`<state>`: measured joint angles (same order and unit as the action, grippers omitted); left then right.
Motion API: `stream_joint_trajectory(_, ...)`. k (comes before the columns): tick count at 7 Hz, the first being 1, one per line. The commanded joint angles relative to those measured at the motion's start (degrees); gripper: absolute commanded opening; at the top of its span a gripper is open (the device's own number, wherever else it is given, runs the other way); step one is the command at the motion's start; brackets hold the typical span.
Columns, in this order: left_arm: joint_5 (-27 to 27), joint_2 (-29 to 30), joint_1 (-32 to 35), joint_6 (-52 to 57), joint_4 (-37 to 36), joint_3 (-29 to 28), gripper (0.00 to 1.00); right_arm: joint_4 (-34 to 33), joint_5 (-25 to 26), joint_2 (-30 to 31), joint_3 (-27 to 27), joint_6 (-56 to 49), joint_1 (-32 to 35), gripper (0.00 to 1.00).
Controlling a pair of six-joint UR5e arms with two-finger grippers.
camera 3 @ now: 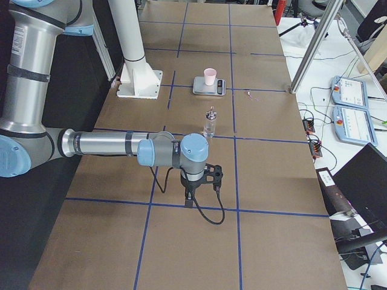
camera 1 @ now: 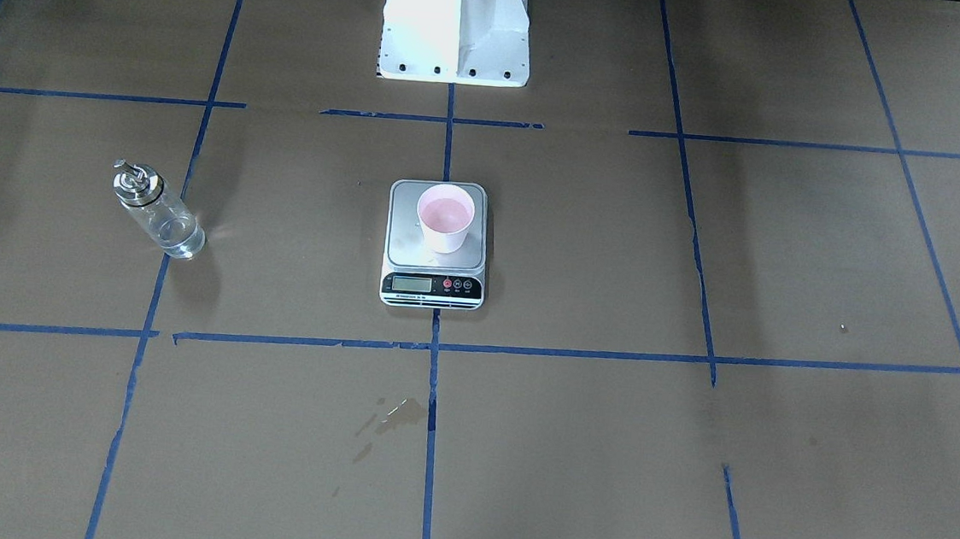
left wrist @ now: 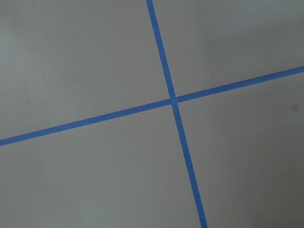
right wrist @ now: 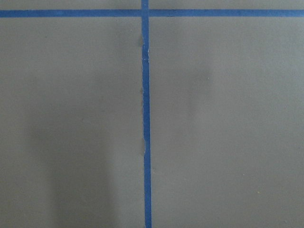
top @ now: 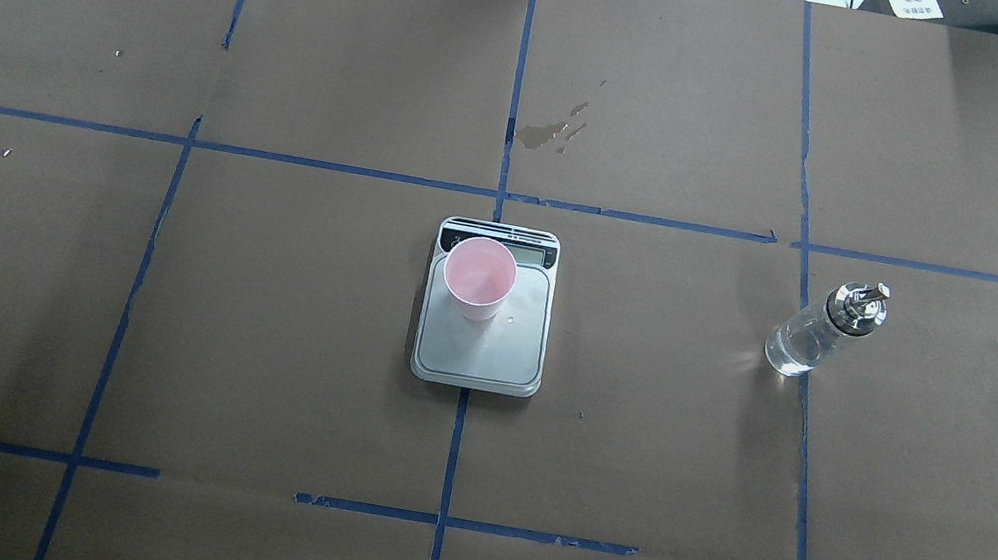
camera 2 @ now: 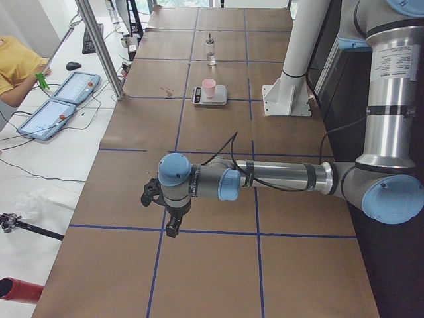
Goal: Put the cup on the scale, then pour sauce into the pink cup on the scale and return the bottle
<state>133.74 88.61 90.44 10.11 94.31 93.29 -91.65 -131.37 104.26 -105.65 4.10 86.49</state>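
Note:
The pink cup (camera 1: pixel 445 220) stands upright on the scale (camera 1: pixel 401 242) at the table's middle, toward the display end of the platform in the overhead view (top: pixel 479 277). The glass bottle (top: pixel 820 332) with its silver spout cap stands upright on the table on my right side, apart from the scale, with clear sauce (camera 1: pixel 178 239) in its lower part. My left gripper (camera 2: pixel 147 197) hangs over bare table far from the scale. My right gripper (camera 3: pixel 216 175) hovers over bare table to the right of the bottle (camera 3: pixel 210 124). Both show only in side views, so I cannot tell if they are open.
Brown paper with blue tape lines (top: pixel 451 475) covers the table. A light brown wet stain (top: pixel 549 131) lies beyond the scale. The white robot base (camera 1: pixel 456 23) stands behind the scale. Both wrist views show only paper and tape. Operator tablets (camera 2: pixel 63 99) lie off the table.

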Motion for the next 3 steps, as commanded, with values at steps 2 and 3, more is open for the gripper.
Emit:
stream_joint_trajectory(2,0.0,-0.1,0.0,0.0,0.0,0.1,1.0,2.1,0.0,0.1,0.2,0.1,0.0,1.0)
stream_joint_trajectory(3,-0.1,-0.1,0.0,0.0,0.0,0.1,1.0,2.6,-0.1,0.1,0.3,0.3,0.0,1.0)
